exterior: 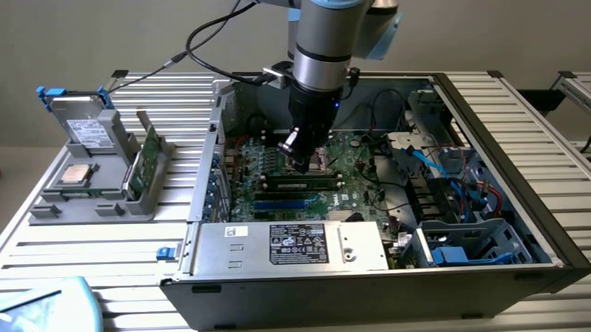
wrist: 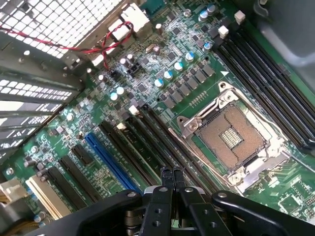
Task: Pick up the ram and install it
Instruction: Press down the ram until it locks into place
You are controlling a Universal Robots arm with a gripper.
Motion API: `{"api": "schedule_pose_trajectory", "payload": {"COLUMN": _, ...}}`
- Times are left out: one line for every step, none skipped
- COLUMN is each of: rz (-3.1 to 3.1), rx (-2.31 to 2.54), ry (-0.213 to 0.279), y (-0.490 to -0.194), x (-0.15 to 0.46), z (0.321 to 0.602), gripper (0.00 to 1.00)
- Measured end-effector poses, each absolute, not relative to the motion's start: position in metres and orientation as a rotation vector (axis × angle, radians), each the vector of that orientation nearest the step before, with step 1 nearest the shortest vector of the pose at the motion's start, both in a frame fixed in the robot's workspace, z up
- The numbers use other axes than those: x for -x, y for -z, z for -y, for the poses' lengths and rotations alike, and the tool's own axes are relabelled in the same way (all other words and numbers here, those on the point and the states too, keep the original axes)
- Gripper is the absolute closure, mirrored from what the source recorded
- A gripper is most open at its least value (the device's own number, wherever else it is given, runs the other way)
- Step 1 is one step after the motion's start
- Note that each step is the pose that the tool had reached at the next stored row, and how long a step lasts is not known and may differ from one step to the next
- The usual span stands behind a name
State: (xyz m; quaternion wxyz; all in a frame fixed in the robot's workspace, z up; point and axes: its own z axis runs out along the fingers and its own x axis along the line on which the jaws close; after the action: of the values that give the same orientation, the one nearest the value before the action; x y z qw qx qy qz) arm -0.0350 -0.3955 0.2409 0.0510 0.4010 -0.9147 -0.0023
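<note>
The ram point(exterior: 300, 184), a long narrow stick with dark chips and a pale label, sits across the motherboard point(exterior: 277, 155) in a memory slot, inside the open computer case. My gripper point(exterior: 301, 163) hangs just above and behind its middle, pointing down. In the wrist view my gripper point(wrist: 172, 175) is shut, the two black fingers pressed together with nothing between them. They hover over the row of dark memory slots point(wrist: 147, 142) beside the bare CPU socket point(wrist: 229, 137).
A silver power supply point(exterior: 295, 245) fills the case front. Blue and red cables point(exterior: 461, 183) and a drive cage crowd the exterior view's right. Outside on the exterior view's left, a grey holder point(exterior: 93, 207) carries a broader green card point(exterior: 138, 166) and a hard drive point(exterior: 88, 131).
</note>
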Motion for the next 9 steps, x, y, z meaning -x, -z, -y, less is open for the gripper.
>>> {"api": "schedule_pose_trajectory", "payload": {"rz": 2.793, "rx": -1.2, "ry": 0.008, "y": -0.2409, "x": 0.035, "z": 0.3955, "gripper": 0.89}}
{"api": "schedule_pose_trajectory", "payload": {"rz": 2.803, "rx": -1.179, "ry": 0.009, "y": -0.2409, "x": 0.035, "z": 0.3955, "gripper": 0.89}}
{"api": "schedule_pose_trajectory", "payload": {"rz": 2.812, "rx": -1.159, "ry": 0.01, "y": -0.2408, "x": 0.035, "z": 0.3955, "gripper": 0.89}}
{"api": "schedule_pose_trajectory", "payload": {"rz": 2.821, "rx": -1.138, "ry": 0.01, "y": -0.2409, "x": 0.035, "z": 0.3955, "gripper": 0.89}}
{"api": "schedule_pose_trajectory", "payload": {"rz": 2.83, "rx": -1.118, "ry": 0.011, "y": -0.2409, "x": 0.035, "z": 0.3955, "gripper": 0.89}}
{"api": "schedule_pose_trajectory", "payload": {"rz": 2.839, "rx": -1.097, "ry": 0.012, "y": -0.2409, "x": 0.035, "z": 0.3955, "gripper": 0.89}}
{"api": "schedule_pose_trajectory", "payload": {"rz": 2.848, "rx": -1.077, "ry": 0.012, "y": -0.2408, "x": 0.035, "z": 0.3955, "gripper": 0.89}}
{"api": "schedule_pose_trajectory", "payload": {"rz": 2.856, "rx": -1.057, "ry": 0.013, "y": -0.2408, "x": 0.035, "z": 0.3955, "gripper": 0.89}}
{"api": "schedule_pose_trajectory", "payload": {"rz": 2.864, "rx": -1.037, "ry": 0.013, "y": -0.2408, "x": 0.035, "z": 0.3955, "gripper": 0.89}}
